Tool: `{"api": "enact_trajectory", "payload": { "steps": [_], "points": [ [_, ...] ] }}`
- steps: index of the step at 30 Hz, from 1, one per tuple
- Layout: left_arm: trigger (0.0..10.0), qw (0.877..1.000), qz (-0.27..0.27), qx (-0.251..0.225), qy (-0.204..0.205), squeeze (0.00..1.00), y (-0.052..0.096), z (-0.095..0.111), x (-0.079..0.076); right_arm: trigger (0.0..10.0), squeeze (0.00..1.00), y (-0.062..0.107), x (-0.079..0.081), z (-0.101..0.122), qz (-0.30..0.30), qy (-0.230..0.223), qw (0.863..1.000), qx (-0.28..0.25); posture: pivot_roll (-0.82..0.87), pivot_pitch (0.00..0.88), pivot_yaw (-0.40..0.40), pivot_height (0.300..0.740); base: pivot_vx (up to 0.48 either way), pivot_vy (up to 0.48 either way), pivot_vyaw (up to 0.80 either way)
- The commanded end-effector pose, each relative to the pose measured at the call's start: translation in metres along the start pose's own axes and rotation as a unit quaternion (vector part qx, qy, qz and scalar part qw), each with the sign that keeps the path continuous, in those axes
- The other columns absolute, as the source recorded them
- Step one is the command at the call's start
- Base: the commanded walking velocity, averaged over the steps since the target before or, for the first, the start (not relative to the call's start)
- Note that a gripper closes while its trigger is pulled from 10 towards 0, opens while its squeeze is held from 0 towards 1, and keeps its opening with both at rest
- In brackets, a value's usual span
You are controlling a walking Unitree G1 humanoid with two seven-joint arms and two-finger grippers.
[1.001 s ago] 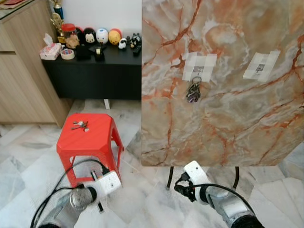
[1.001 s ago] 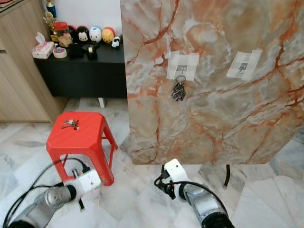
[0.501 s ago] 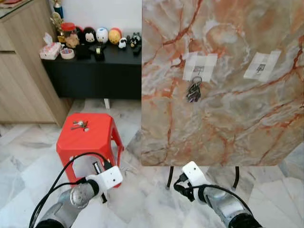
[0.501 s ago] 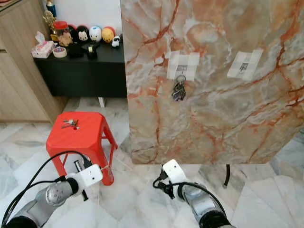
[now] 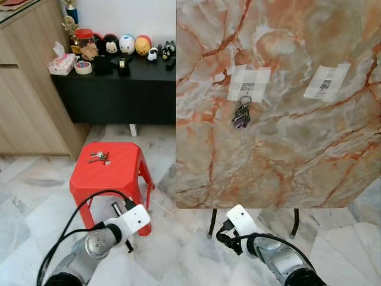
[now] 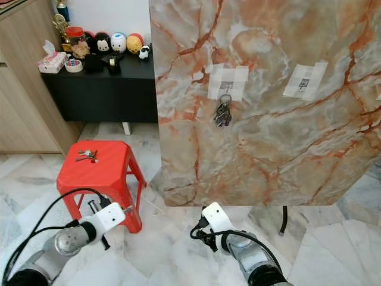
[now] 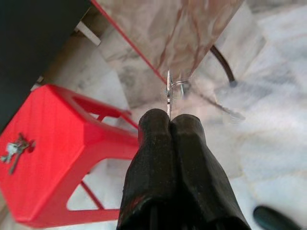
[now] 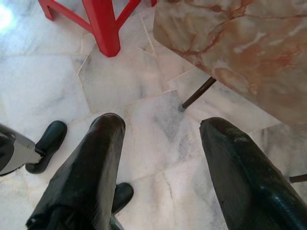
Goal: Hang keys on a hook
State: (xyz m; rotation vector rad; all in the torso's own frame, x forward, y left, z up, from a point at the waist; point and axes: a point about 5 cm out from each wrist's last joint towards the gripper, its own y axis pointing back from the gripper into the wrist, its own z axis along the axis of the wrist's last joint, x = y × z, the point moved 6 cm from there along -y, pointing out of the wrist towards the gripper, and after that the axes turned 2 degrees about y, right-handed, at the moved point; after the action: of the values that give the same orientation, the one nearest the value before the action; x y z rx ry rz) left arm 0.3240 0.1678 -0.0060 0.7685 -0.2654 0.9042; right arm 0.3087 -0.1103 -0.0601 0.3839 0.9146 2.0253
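Low left, my left gripper [image 7: 169, 125] pinches key ring [image 7: 171, 91]: light, stiff, slippery, prone to swing; I hold at ring. Right gripper [image 8: 160, 143] spread, empty.

Left gripper [image 7: 170, 122] has risen and moved forward beside the red stool [image 5: 113, 170]

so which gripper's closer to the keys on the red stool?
Left. The left gripper hangs low at the front of the red stool, below the keys on its seat. The right gripper is farther off, low under the marble board.
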Motion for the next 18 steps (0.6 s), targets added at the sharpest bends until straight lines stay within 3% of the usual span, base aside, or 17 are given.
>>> {"api": "enact_trajectory", "payload": {
  "steps": [1, 5, 7, 8, 9, 12, 13, 14, 18],
  "points": [
    [10.0, 0.999, 0.019, -0.014, 0.030, 0.00, 0.001, 0.003, 0.005, 10.0, 0.00, 0.000, -0.003, -0.006, -0.014, -0.018, 1.000, -0.002, 0.02, 0.032, -0.079, 0.737, 0.000, 0.000, 0.00],
    [10.0, 0.996, 0.051, -0.027, 0.069, 0.00, 0.001, 0.006, 0.013, 10.0, 0.00, -0.001, -0.008, -0.016, -0.048, -0.064, 0.997, 0.002, 0.02, 0.016, -0.082, 0.737, 0.000, 0.000, 0.00],
    [10.0, 0.989, 0.083, -0.048, 0.117, 0.00, 0.002, 0.013, 0.021, 10.0, 0.00, 0.000, -0.010, -0.028, -0.074, -0.096, 0.993, 0.006, 0.02, 0.000, -0.088, 0.737, 0.000, 0.000, 0.00],
    [10.0, 0.989, 0.083, -0.048, 0.117, 0.00, 0.002, 0.013, 0.021, 10.0, 0.00, 0.000, -0.010, -0.028, -0.074, -0.096, 0.993, 0.006, 0.02, 0.000, -0.088, 0.737, 0.000, 0.000, 0.00],
    [10.0, 0.980, 0.115, -0.067, 0.148, 0.00, 0.003, 0.020, 0.031, 10.0, 0.00, 0.000, -0.011, -0.039, -0.095, -0.144, 0.985, 0.010, 0.02, 0.000, -0.091, 0.737, 0.000, 0.000, 0.00],
    [10.0, 0.962, 0.151, -0.089, 0.208, 0.00, 0.004, 0.025, 0.042, 10.0, 0.00, 0.001, -0.009, -0.050, -0.106, -0.188, 0.976, 0.015, 0.02, 0.000, -0.095, 0.737, 0.000, 0.000, 0.00],
    [10.0, 0.951, 0.165, -0.104, 0.242, 0.00, 0.006, 0.029, 0.046, 10.0, 0.00, 0.001, -0.005, -0.059, -0.111, -0.208, 0.972, 0.022, 0.02, 0.000, -0.096, 0.737, 0.000, 0.000, 0.00],
    [10.0, 0.951, 0.165, -0.104, 0.242, 0.00, 0.006, 0.029, 0.046, 10.0, 0.00, 0.001, -0.005, -0.059, -0.111, -0.208, 0.972, 0.022, 0.02, 0.000, -0.096, 0.737, 0.000, 0.000, 0.00],
    [10.0, 0.928, 0.200, -0.123, 0.290, 0.00, 0.010, 0.030, 0.050, 10.0, 0.00, 0.001, 0.007, -0.072, -0.118, -0.224, 0.967, 0.030, 0.02, 0.000, -0.108, 0.737, 0.000, 0.000, 0.00]
  ]
}}
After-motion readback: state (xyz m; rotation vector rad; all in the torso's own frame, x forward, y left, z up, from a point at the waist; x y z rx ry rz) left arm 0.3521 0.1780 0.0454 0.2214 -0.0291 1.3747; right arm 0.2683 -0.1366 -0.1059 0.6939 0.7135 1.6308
